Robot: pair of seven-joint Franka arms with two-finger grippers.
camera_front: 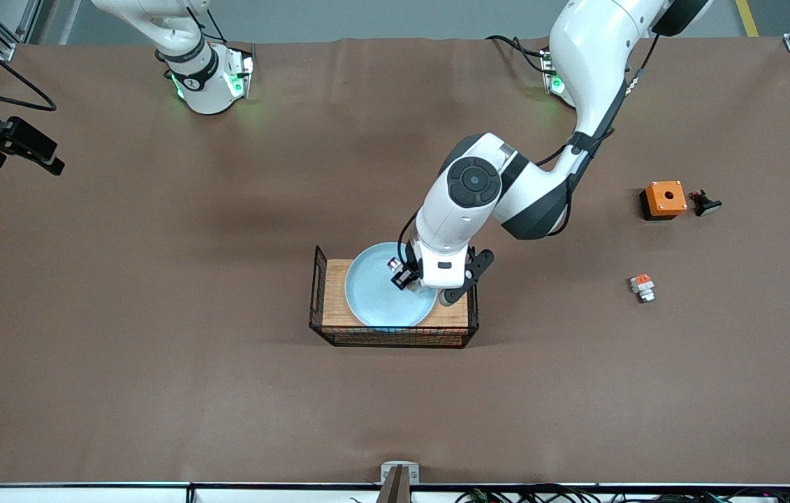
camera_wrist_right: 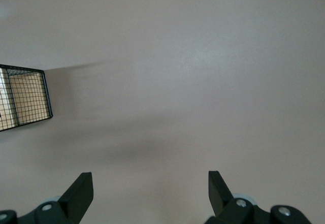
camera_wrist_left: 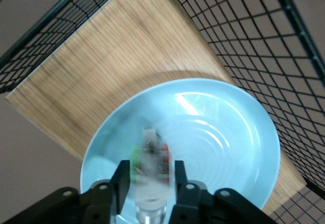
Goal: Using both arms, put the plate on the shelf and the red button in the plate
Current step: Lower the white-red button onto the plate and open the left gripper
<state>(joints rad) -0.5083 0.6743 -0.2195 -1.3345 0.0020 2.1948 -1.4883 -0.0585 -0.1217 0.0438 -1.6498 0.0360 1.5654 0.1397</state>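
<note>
The pale blue plate (camera_front: 374, 300) lies on the wooden floor of a black wire basket (camera_front: 316, 293) at mid-table. My left gripper (camera_front: 405, 278) hangs just above the plate's middle. The red button (camera_wrist_left: 150, 158), a blurred white-grey part with red and green at its sides, stands between the fingertips (camera_wrist_left: 120, 176) with a thin gap on each side. It also shows in the front view (camera_front: 393, 265) over the plate (camera_wrist_left: 228, 142). My right gripper (camera_wrist_right: 150, 183) is wide open and empty over bare table, off toward the right arm's end.
An orange square box with a hole (camera_front: 663, 198), a small black part (camera_front: 705, 204) beside it, and a short white part with an orange top (camera_front: 642, 287) lie toward the left arm's end. The basket's wire walls (camera_wrist_left: 244, 36) rise around the plate.
</note>
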